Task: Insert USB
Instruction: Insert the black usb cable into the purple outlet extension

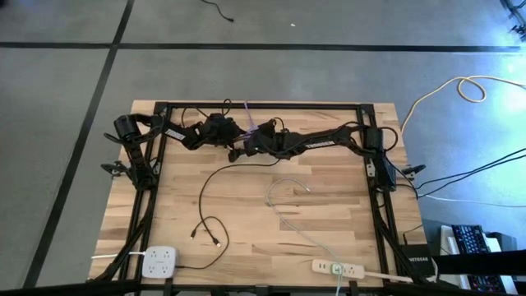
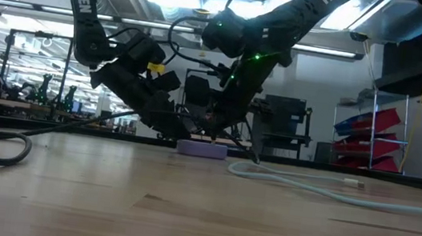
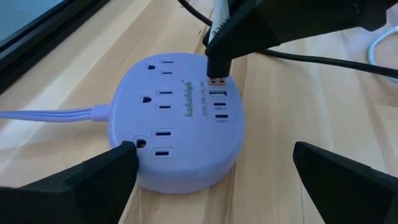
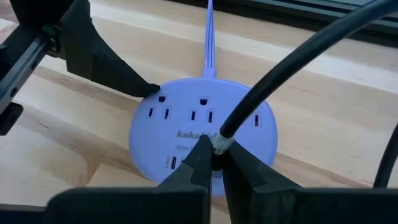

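Note:
A round lavender power strip (image 3: 180, 124) lies flat on the wooden table at its far middle (image 2: 201, 148), its lavender cord (image 4: 209, 37) running toward the far edge. My left gripper (image 3: 214, 152) is open, both fingers on the left side of the strip. My right gripper (image 4: 214, 146) is shut on the USB plug of a black cable (image 4: 292, 68). It holds the plug over the strip's row of USB ports (image 3: 217, 102). The cable's slack (image 1: 205, 185) curves over the table toward the near edge. My left gripper rests one fingertip (image 3: 124, 155) against the strip's side wall (image 3: 142, 167), beside the outlets. The other finger (image 3: 336, 174) stands apart from the strip. My right gripper pinches the plug's black body (image 4: 219, 144) between its two fingertips, slanting down from the table's right. The cable leaves upward from between the fingers. The metal tip (image 3: 216, 81) points down at the topmost USB port (image 3: 217, 93); whether it touches, I cannot tell.
A white power strip (image 1: 159, 261) sits at the near left and a long white one (image 1: 337, 267) at the near right. A pale cable (image 1: 288, 197) loops across the table's middle. Black frame rails (image 1: 148, 197) run along the table's sides.

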Tool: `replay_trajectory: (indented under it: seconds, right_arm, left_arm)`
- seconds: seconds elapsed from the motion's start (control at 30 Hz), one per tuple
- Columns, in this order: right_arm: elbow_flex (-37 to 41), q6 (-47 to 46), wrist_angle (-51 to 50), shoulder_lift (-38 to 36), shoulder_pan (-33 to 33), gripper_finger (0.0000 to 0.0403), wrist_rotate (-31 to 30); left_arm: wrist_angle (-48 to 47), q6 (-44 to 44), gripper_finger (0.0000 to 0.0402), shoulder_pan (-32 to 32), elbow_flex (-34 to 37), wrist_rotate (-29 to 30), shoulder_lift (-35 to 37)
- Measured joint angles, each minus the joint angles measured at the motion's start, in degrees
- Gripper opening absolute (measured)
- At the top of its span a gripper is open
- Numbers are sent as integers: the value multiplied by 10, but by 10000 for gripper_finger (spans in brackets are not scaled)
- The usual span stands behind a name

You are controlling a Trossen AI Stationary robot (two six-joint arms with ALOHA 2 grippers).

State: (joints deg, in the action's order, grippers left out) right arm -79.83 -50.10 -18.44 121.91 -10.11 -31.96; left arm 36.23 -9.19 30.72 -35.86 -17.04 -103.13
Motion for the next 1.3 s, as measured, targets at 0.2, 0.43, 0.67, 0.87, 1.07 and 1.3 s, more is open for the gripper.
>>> replay_trajectory:
  seconds: [0.2,0.43,0.67,0.87,1.07,1.3]
  right_arm:
    - [0,-4,-6,0,5,1,1]
    - [-1,-6,-9,0,14,1,-4]
    - [-1,3,-13,0,17,1,5]
    - [-2,7,-22,0,27,1,-4]
    - [4,-2,-63,7,39,1,35]
    - [15,-21,-67,13,40,1,-1]
  left_arm:
    - [0,1,400,0,0,0,0]
    - [3,2,400,0,0,-4,0]
    - [6,2,400,-2,-1,-12,0]
    - [5,2,400,-2,-1,-9,0]
    - [5,2,400,-2,-1,-5,0]
    - [5,1,400,-4,-1,-8,0]
